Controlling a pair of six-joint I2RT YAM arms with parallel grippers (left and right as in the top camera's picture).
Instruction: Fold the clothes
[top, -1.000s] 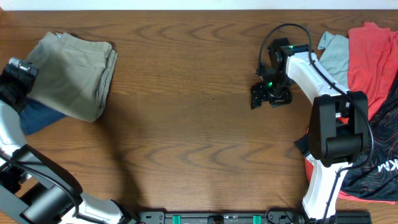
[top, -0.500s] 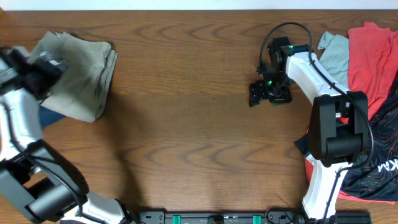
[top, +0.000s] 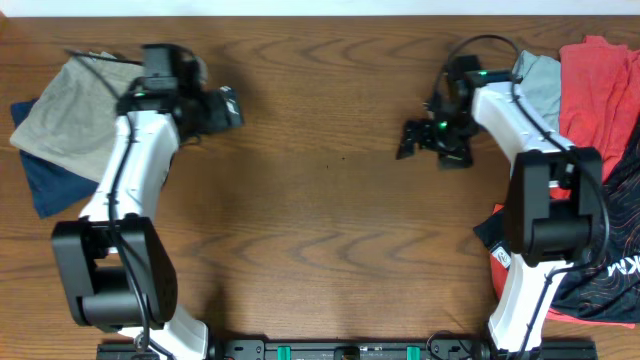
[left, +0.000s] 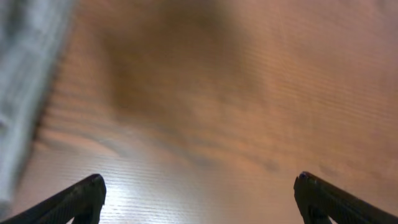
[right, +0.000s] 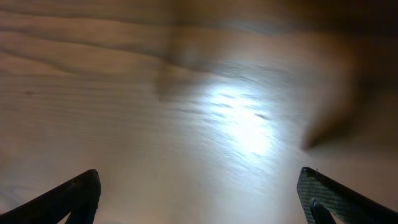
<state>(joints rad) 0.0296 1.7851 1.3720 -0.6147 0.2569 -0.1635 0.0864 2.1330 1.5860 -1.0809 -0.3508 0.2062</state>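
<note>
The folded khaki-beige shorts lie at the far left, on top of navy shorts. A blurred pale strip of cloth shows at the left edge of the left wrist view. My left gripper is open and empty over bare wood, just right of the khaki shorts. My right gripper is open and empty over bare wood, left of the pile of light-blue, red and black garments at the right.
The wooden table spans the view. The arm bases stand at the front edge, with a black rail between them. The unfolded pile fills the right edge.
My left arm has swung right, off the khaki shorts, to the wood beside them. The khaki shorts still sit over the navy ones. My right gripper has shifted slightly.
</note>
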